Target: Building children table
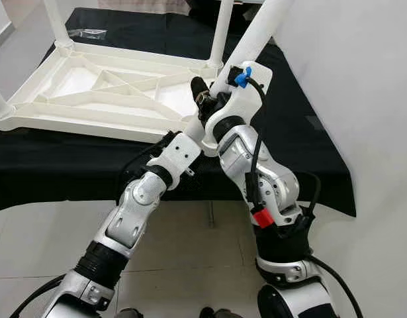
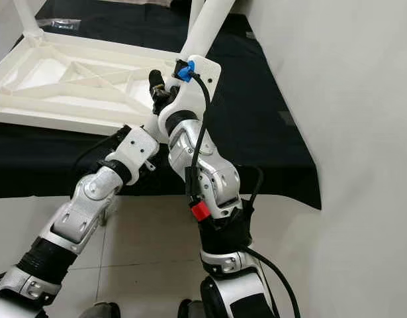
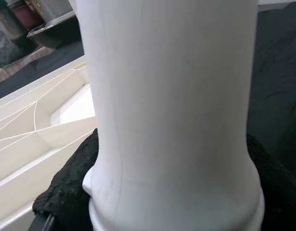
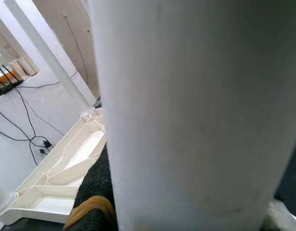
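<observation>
1. A white moulded plastic tabletop (image 1: 104,93) lies upside down, its ribbed underside up, on a surface draped in black cloth (image 1: 302,132). Three white tubular legs already stand in its other corners, one at the far right (image 1: 220,33).

2. The fourth white plastic leg (image 1: 259,33) is at the near right corner of the tabletop, right before the robot. Its long axis rises from that corner and leans away, up and to the robot's right, so it is tilted rather than upright.

3. The right gripper (image 1: 213,99) is on the leg a little above its foot. In the right wrist view the white tube (image 4: 200,115) runs along close before the camera, with a black finger (image 4: 92,192) against its side; it looks clamped on the tube.

4. The left gripper (image 1: 193,129) is lower, at the flared foot of the leg just beside the corner. The left wrist view shows the flared base (image 3: 176,192) with a black padded finger (image 3: 66,192) wrapped against it, so it too seems closed on the leg.

5. Judgement: the coming move depends on bringing the leg's axis upright over its corner socket; whether the foot is already seated, I cannot tell.
</observation>
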